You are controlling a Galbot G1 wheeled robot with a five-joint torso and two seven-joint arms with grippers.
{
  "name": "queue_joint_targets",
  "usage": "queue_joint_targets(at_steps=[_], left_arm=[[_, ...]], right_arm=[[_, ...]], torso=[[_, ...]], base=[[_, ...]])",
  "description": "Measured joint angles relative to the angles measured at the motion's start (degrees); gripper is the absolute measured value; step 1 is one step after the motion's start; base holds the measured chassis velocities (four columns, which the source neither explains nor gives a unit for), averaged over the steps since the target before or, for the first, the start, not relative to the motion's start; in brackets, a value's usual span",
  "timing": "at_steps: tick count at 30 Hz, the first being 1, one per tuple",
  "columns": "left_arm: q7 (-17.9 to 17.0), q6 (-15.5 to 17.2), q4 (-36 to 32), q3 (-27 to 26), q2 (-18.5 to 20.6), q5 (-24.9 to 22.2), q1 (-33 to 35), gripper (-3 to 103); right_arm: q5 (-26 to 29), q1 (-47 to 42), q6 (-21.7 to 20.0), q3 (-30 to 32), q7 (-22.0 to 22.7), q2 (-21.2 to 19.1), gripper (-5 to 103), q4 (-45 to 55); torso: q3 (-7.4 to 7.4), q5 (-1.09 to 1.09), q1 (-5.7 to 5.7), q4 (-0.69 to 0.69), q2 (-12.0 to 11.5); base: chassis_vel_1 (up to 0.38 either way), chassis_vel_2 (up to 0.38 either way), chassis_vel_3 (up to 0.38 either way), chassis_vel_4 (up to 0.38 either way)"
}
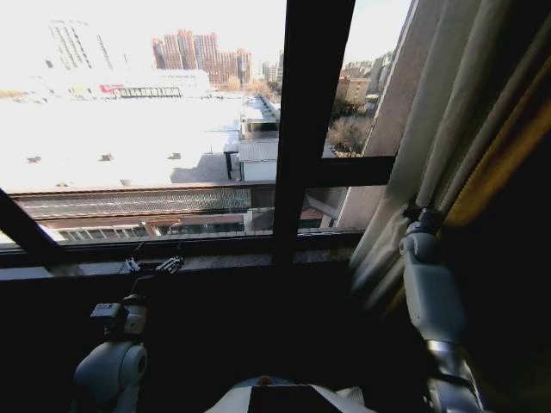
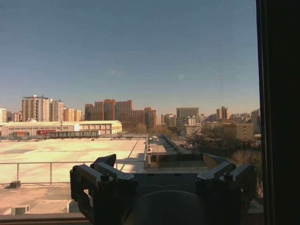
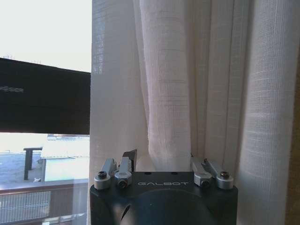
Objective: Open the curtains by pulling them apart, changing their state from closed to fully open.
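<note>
The curtains [image 1: 448, 112] hang bunched in long cream pleats at the right side of the window. My right gripper [image 1: 421, 215] is pushed into their lower folds. In the right wrist view one thick pleat of the curtains [image 3: 168, 84] runs down between the fingers of the right gripper [image 3: 161, 159], which is opening. My left gripper [image 1: 157, 267] sits low at the left, just in front of the window sill. From the left wrist camera, the left gripper [image 2: 159, 161] is open with nothing between its fingers and faces the bare glass.
A dark vertical window frame bar [image 1: 310, 112] splits the glass, with a horizontal bar [image 1: 138, 191] across it. The sill [image 1: 215, 262] runs below, with a dark wall under it. A yellowish drape [image 1: 508, 146] hangs right of the curtains.
</note>
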Motion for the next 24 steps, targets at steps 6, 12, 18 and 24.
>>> queue_joint_targets(at_steps=[6,12,18,24], left_arm=[[-0.2,0.4,0.0,-0.6,0.4,-0.4,-0.2,100],[-0.9,0.5,0.4,-0.6,1.6,-1.3,-0.3,100],[-2.6,-0.9,1.7,-1.0,4.4,-4.0,-0.1,100],[-4.2,-1.0,2.7,-0.2,4.9,-4.3,-1.6,100]], right_arm=[[4.1,-6.1,-2.2,-3.1,-0.3,2.7,62,11.3],[7.4,-14.0,-4.7,-6.3,2.0,2.1,84,23.2],[7.7,-21.0,-4.8,-8.6,3.8,-0.6,99,28.9],[4.1,-23.9,-2.9,-9.5,4.0,-0.6,100,31.3]], torso=[[0.0,-0.01,0.0,0.0,0.0],[-0.01,-0.02,0.0,-0.02,0.0],[-0.01,-0.03,0.0,-0.02,0.0],[-0.01,-0.02,0.0,-0.01,0.0]], base=[[0.0,0.0,0.0,0.0],[0.0,0.0,0.0,0.0],[0.0,0.0,0.0,0.0],[0.0,0.0,0.0,0.0]])
